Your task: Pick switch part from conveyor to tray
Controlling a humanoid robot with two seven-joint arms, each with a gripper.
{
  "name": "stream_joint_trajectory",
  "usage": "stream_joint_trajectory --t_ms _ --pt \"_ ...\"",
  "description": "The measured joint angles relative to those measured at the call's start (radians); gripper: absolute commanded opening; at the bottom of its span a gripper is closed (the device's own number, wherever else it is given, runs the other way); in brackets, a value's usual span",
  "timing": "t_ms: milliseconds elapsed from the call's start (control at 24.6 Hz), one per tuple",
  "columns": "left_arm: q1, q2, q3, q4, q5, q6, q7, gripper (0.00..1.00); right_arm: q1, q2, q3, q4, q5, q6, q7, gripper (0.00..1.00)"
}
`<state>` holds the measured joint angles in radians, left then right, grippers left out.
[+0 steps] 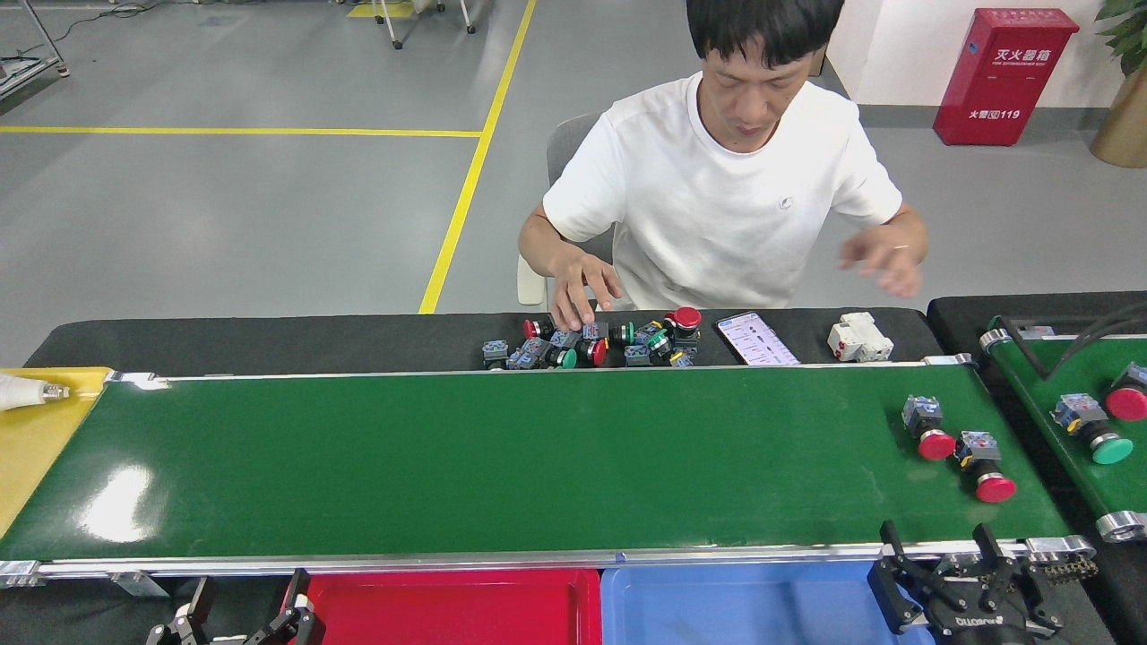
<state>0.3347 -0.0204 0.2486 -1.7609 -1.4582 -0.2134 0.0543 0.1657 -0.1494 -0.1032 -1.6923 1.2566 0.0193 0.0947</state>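
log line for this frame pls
phase: pre-pick | left gripper: open, idle | right gripper: open, starting to move | conveyor: two red-cap switch parts, right end | red tray, blue tray

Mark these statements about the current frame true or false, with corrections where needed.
1. Two red-capped switch parts lie on the wide glossy dark-green conveyor belt, near its right end. True.
2. The right pincer is shut on a switch part. False: it is open and empty, at the belt's near edge.
3. The red plastic tray and blue plastic tray show no parts. True.
4. The person's hand rests on the smartphone. False: it touches the loose pile of switch parts on the black cloth; the smartphone lies untouched.
5. The left pincer hovers over the belt. False: it sits below the near frame.
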Motion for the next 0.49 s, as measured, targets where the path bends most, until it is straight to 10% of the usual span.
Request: stream_joint_trajectory --t_ms 488 --pt "0.001 0.004 0.011 0.0 0.0 -0.017 -0.001 1.0 -0.06 -0.045 0.013 0.076 -0.002 0.071 0.067 0.97"
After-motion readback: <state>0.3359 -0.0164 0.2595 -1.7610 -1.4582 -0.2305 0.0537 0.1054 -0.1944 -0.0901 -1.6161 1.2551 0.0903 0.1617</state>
